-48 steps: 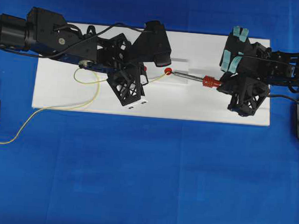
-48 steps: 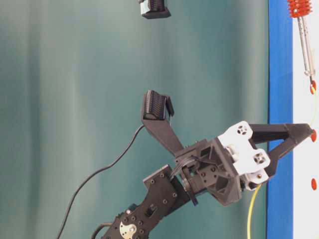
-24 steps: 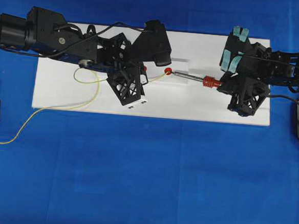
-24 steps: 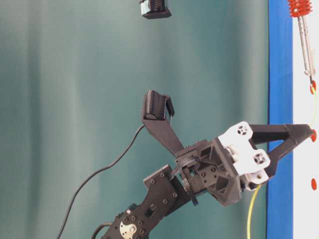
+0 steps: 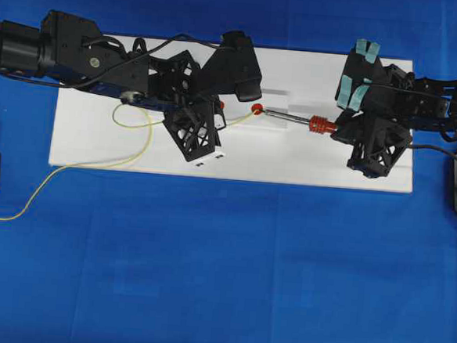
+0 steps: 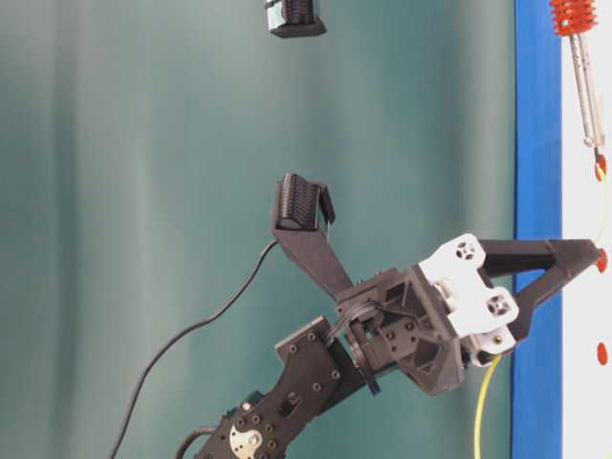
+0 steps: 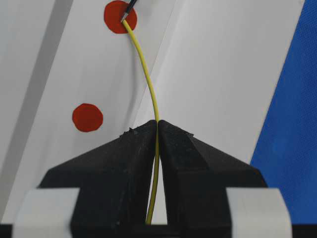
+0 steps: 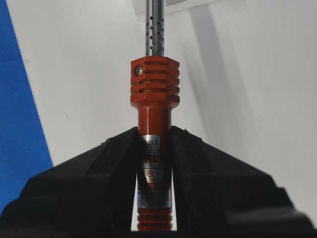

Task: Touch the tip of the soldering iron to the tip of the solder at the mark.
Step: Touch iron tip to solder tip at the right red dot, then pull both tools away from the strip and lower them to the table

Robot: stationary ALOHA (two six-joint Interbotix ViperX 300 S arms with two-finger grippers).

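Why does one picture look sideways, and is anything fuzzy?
Table-level view: turned on its side, so the white board runs down the right edge. Left wrist view: the solder looks sharp, its shadow soft beside it. Right wrist view: the soldering iron is clear, its label print blurry.

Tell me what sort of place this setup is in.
Probably a robotics lab test bench: a flat white board lies on a blue cloth-covered table, red round marks are painted on the board, and a plain teal backdrop hangs behind.
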